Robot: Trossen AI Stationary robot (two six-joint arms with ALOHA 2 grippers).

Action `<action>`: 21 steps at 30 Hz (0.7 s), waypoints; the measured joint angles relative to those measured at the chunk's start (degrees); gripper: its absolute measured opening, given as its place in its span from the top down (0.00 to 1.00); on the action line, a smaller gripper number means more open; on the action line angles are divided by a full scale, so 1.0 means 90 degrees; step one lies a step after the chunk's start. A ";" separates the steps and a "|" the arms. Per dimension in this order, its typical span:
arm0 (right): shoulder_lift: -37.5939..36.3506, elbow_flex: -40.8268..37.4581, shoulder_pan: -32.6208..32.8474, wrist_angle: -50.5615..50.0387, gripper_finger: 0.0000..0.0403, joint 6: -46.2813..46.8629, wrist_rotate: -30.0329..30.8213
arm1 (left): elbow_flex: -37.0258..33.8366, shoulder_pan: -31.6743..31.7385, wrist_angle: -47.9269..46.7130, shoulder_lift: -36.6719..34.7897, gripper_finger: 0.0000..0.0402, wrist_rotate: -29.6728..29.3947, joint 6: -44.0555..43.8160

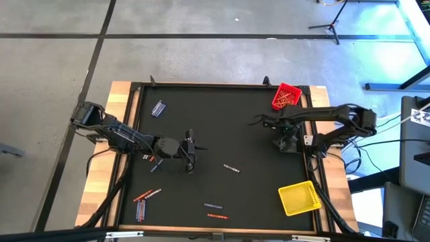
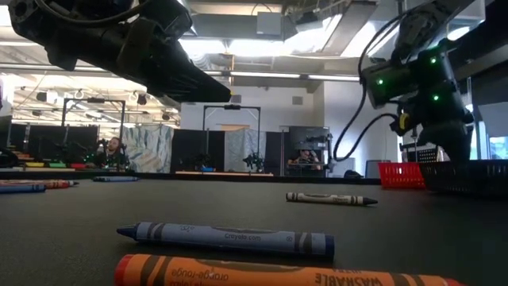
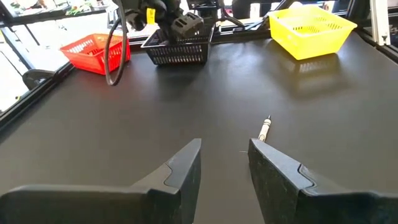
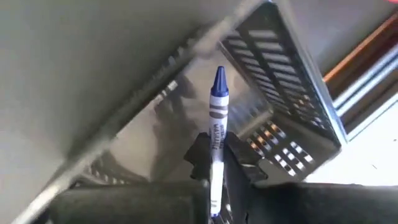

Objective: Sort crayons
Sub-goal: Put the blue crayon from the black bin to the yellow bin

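Mid-sort on the black table [image 1: 222, 202], the left gripper [image 1: 190, 153] hovers with its fingers [image 3: 186, 165] parted and nothing between them; the left wrist view shows a grey crayon [image 3: 265, 129] lying on the table just ahead of those fingers and a little to one side, not touching them. Loose crayons also lie behind and beside that arm: a red and blue cluster [image 1: 143, 202] near the front-left corner, a blue pair [image 1: 158, 108] toward the far-left corner, and a blue crayon [image 2: 230, 236] beside an orange crayon [image 2: 278, 274] near the front edge. On the right, the right gripper [image 1: 285, 138] is clenched on a blue crayon [image 4: 216, 124], which stands straight out from between its fingers, tip pointing into the black bin [image 4: 292, 81] directly ahead of it. The step in hand appears to be delivering that blue crayon. The next move would call for lining the tip over the bin's opening and letting go without flicking the crayon past the wall. A red bin [image 1: 285, 95] sits beyond the right gripper and a yellow bin [image 1: 299, 198] nearer the front, both well apart from it
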 joint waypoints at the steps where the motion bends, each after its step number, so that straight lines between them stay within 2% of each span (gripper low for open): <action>1: -0.0074 0.0027 0.0005 -0.0024 0.97 0.0016 0.0002 | 0.0000 0.0000 0.0002 0.0000 0.69 -0.0002 -0.0007; 12: -0.1152 0.0042 0.0778 -0.0270 0.97 0.0654 -0.0002 | 0.0002 0.0002 0.0063 0.0000 0.69 -0.0058 -0.0014; 21: -0.1717 0.0087 0.1573 -0.0274 0.96 0.1069 -0.0060 | 0.0002 0.0002 0.0056 0.0000 0.69 -0.0056 -0.0015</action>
